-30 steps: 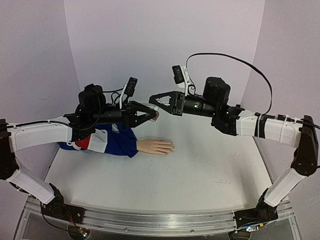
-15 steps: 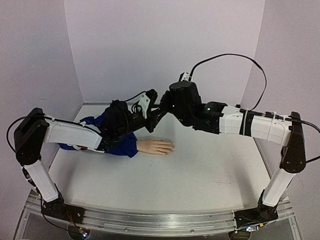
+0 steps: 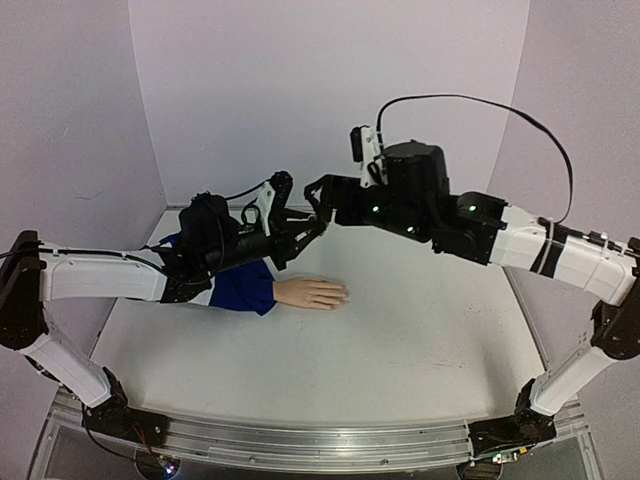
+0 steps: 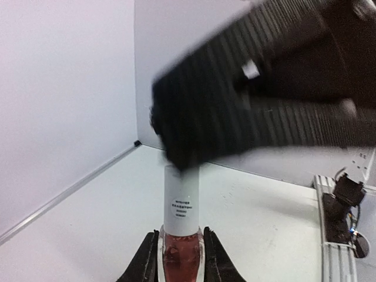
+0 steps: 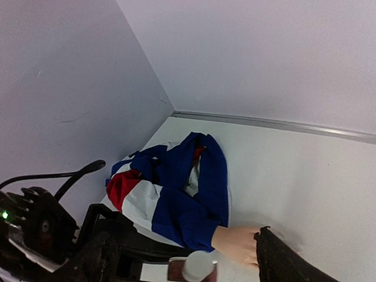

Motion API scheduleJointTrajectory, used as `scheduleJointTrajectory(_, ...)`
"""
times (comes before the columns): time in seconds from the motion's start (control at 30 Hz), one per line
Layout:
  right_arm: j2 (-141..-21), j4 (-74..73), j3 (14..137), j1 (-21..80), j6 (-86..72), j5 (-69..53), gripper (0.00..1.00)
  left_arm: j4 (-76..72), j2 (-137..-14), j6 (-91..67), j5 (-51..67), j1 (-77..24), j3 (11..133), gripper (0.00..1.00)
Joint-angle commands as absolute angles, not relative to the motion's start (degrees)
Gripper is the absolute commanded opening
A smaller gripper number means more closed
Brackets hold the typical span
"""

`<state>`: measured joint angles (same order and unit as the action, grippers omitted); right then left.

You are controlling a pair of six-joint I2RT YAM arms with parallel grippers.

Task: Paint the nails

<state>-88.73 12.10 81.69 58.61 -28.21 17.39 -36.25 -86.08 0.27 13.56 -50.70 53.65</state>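
Your left gripper (image 4: 180, 249) clamps the bottle (image 4: 178, 263), cap (image 4: 181, 200) pointing out, so the right gripper (image 5: 188, 258) can unscrew it. At 12 o'clock of the hand (image 3: 312, 293), the right jaws gape wide around the cap, empty.

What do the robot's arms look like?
The left arm and right arm are white tubes joined by chunky black joints. The left tool and right tool are black, each with two fingers. Green lights glow on the right arm, and a black cable loops over it.
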Motion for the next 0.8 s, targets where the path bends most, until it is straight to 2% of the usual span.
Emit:
scheduleJointTrajectory(0.0,-83.5,14.5,80.6,49.9,-22.8,-9.8,0.88,-23.0,-80.2,-2.7,26.0,-50.2,55.6,0.00)
scheduleJointTrajectory(0.17,-84.6,20.0,79.1,46.0,-17.3,-37.1,0.94,-16.7,-78.8,-7.3,42.3,-48.1,58.8,0.00)
scheduleJointTrajectory(0.3,-85.6,30.4,76.4,46.0,-20.8,-49.2,0.88,-16.8,-78.6,-13.0,49.9,-46.4,60.8,0.00)
scheduleJointTrajectory(0.47,-86.5,40.5,72.5,46.0,-26.0,-52.1,0.83,-18.5,-76.8,-14.7,51.6,-46.3,61.2,0.00)
scheduleJointTrajectory(0.63,-86.5,46.2,69.9,46.0,-28.3,-50.0,0.73,-21.2,-76.2,-15.6,52.8,-46.3,61.2,0.00)
scheduleJointTrajectory(0.77,-87.6,53.0,68.9,46.1,-32.7,-50.4,0.59,-22.5,-76.5,-16.1,52.0,-46.2,61.4,0.00)
